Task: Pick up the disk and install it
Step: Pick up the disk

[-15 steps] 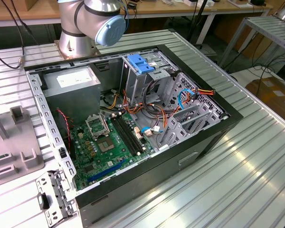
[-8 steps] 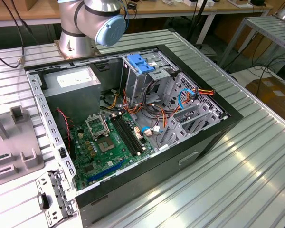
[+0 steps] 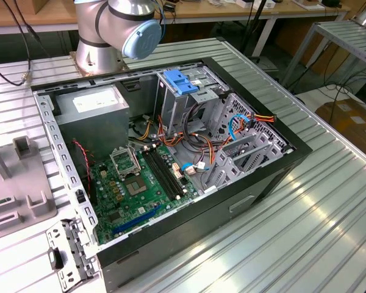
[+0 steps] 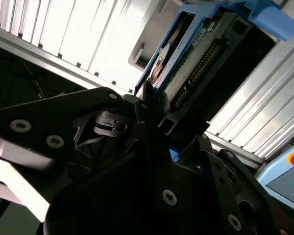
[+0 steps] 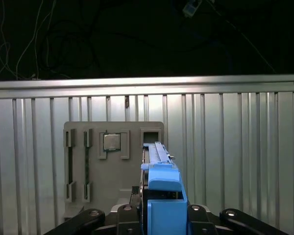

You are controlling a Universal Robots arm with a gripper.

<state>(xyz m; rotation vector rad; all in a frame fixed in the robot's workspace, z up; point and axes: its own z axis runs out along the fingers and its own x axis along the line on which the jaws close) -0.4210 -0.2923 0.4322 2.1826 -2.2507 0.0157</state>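
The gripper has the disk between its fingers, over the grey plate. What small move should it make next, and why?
Probably lift the disk a little more, straight up. In the first wrist view the gripper looks shut on it, and it stands on edge over the grey holder plate with its raised slots. More clearance seems wise before it travels toward the open computer case.

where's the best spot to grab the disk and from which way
Likely grip the disk across its two broad flat faces, at the blue-railed end nearest the gripper, coming in end-on. In the first wrist view it is seen edge-on, thin and flat, so those faces give parallel surfaces; its connector row in the second wrist view is best left untouched.
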